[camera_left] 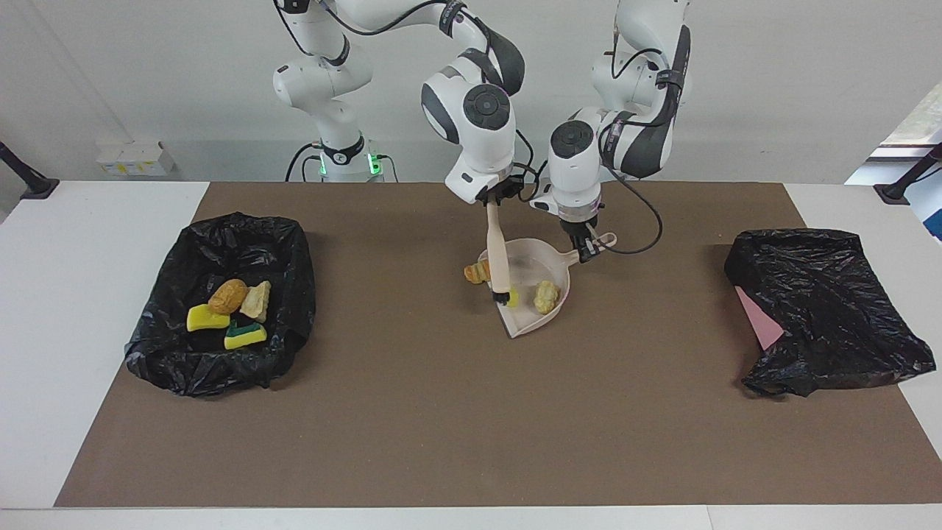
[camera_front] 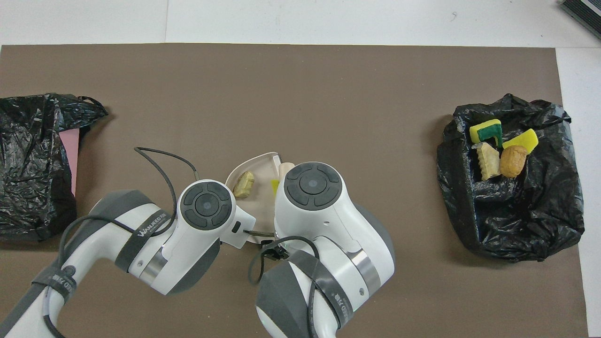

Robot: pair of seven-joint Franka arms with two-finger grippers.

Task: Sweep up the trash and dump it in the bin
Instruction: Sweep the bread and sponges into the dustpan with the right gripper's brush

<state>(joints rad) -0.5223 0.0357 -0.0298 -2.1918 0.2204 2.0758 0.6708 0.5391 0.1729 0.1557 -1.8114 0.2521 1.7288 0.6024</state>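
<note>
My right gripper [camera_left: 491, 204] is shut on the handle of the beige brush [camera_left: 497, 254]. The brush slants down, its bristles in the mouth of the beige dustpan [camera_left: 530, 269]. My left gripper [camera_left: 586, 249] is shut on the dustpan's handle. In the pan lie two pieces of trash, a tan chunk [camera_left: 546, 296] [camera_front: 244, 184] and a yellow sponge piece [camera_left: 511, 297] [camera_front: 274, 184]. An orange-brown chunk [camera_left: 477, 273] lies just outside the pan's rim beside the brush. In the overhead view the wrists hide both grippers. The bin [camera_left: 221, 243], lined with a black bag, holds several scraps.
The bin [camera_front: 512, 220] stands toward the right arm's end of the table. A second black bag [camera_left: 824, 309] with a pink sheet [camera_left: 758, 318] showing lies toward the left arm's end. A brown mat [camera_left: 471, 427] covers the table.
</note>
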